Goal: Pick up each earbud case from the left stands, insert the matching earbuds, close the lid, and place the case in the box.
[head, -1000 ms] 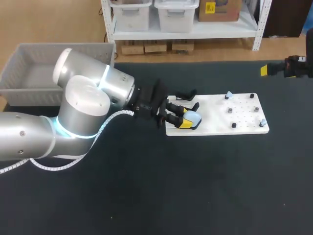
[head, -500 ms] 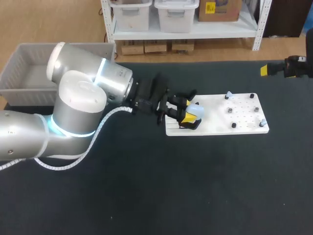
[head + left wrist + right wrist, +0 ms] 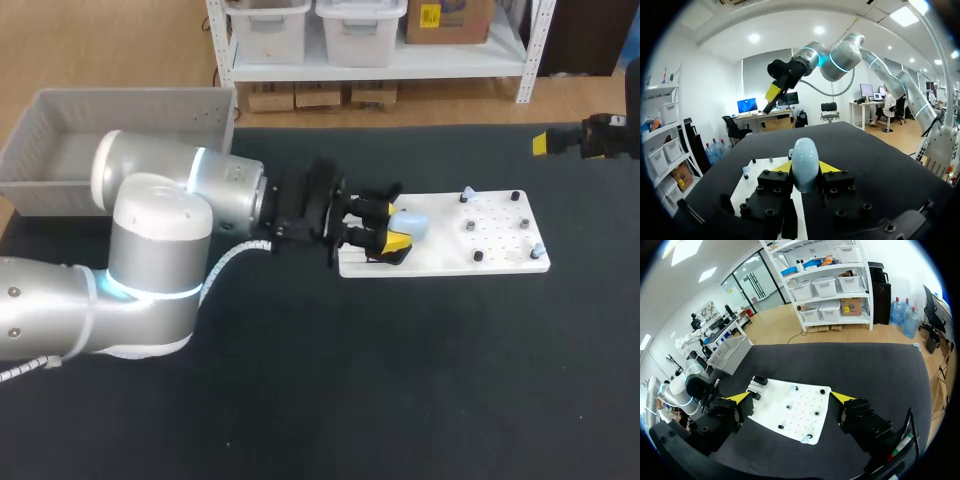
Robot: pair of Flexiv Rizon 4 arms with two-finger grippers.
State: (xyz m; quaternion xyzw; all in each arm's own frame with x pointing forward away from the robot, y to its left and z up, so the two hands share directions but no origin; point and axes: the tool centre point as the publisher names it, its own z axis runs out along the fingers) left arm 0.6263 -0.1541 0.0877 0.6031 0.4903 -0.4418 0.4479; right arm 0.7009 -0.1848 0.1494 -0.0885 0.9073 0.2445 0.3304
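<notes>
Fingers: left gripper (image 3: 395, 230) clamped on pale-blue egg-shaped earbud case (image 3: 410, 225); right gripper (image 3: 792, 397) spread wide, nothing between.
Box: grey slatted plastic crate (image 3: 60, 110), far-left corner of black desk (image 3: 400, 380).
Case: in left grip, over left end of board, lid looks shut.
Board: white flat pegboard (image 3: 500, 245), right of desk centre, small pegs on it.
Right arm: at desk's far-right edge, well apart from board.

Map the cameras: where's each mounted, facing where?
Head: fixed above-behind, looking down on the table; left arm enters left, right end effector at right edge.
Left wrist: looks along left end effector, shut on the earbud case, toward the right arm.
Right wrist: high, looks down past its open end effector at the white board.
All share the board.
</notes>
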